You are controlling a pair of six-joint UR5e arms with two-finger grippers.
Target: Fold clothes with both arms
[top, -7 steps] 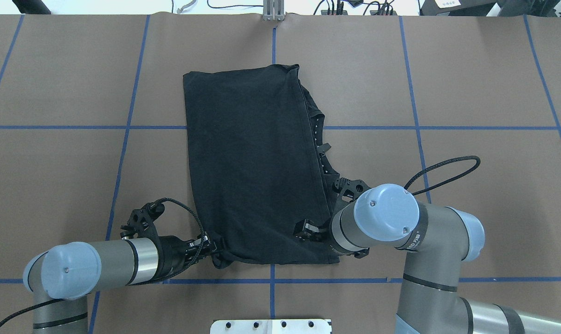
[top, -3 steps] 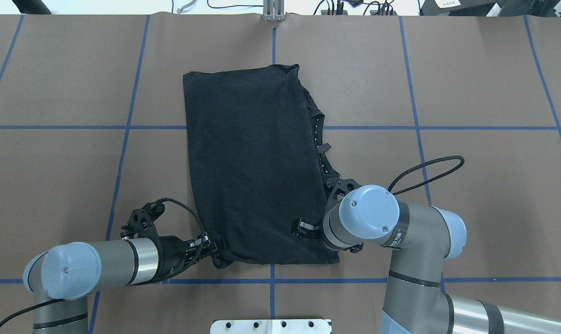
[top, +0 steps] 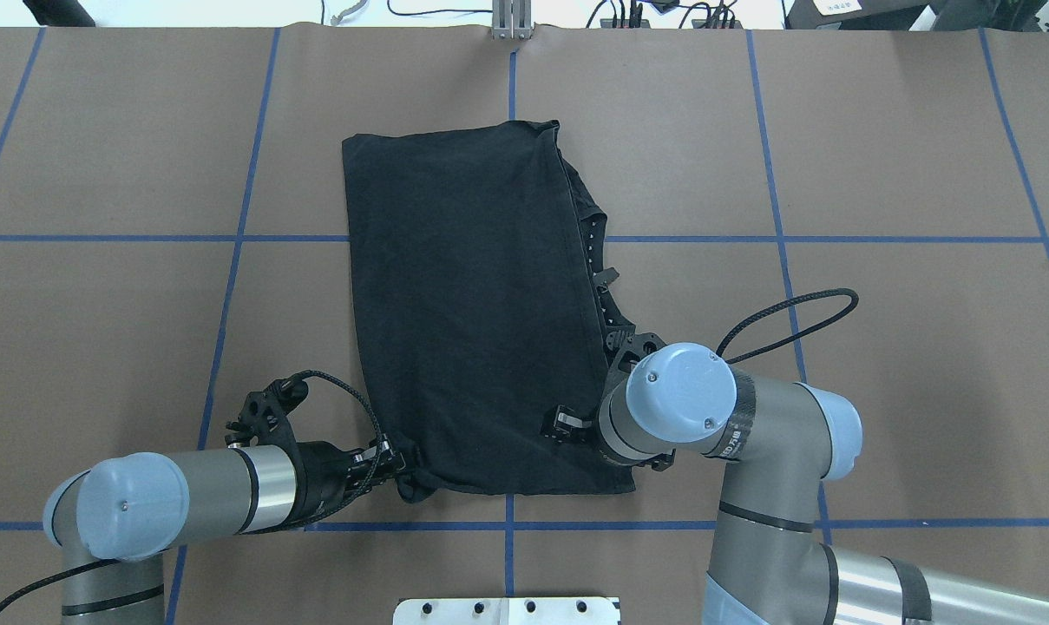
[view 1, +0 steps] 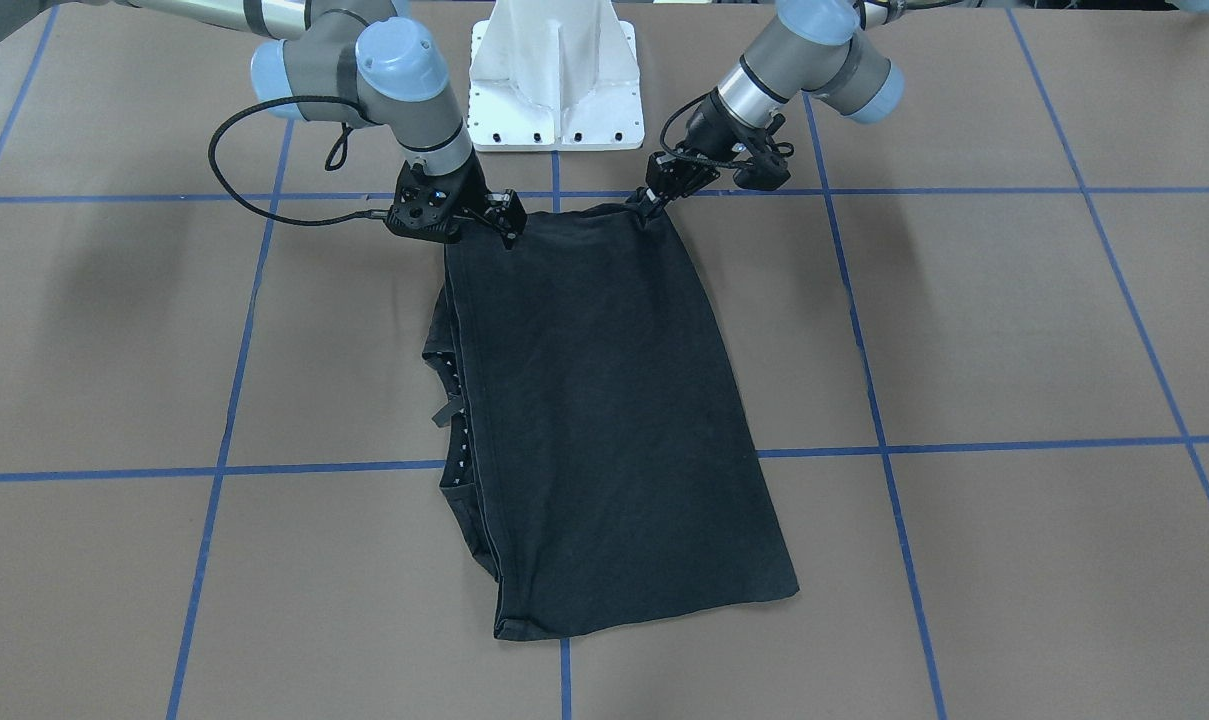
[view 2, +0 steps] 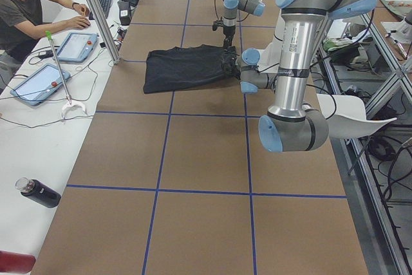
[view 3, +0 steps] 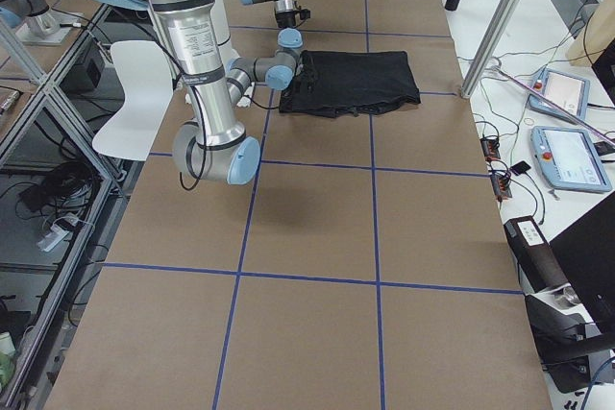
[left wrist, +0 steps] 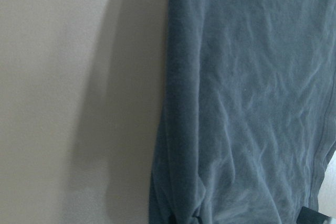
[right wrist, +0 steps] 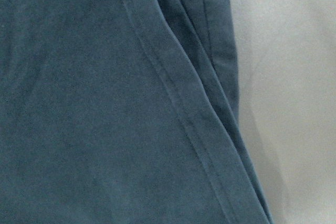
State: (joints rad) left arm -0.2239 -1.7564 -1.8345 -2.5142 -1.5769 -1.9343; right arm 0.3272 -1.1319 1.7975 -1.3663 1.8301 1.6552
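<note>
Left gripper (top: 400,466) sat at the lower-left corner of the T-shirt (top: 472,304) in the overhead view. Its jaws looked narrowed onto the corner, judging by the cloth bunched there. The right gripper (top: 564,424) hung over the shirt's lower-right part in that view, just inside the layered side edge and a little up from the bottom hem. Its jaws were apart, and its own camera showed only cloth and seams.

The shirt lay flat on the brown table (top: 880,130), plain side up, doubled lengthwise into a tall strip. Its long axis ran from the bottom of the overhead view to the top, away from both grippers. Both grippers were at the same short end, the lower one, one toward each side.

By my judgement, the coming fold would carry that end up the frame along the long axis toward the far short edge. The right gripper, set in from its corner, probably needed a hold there first.
</note>
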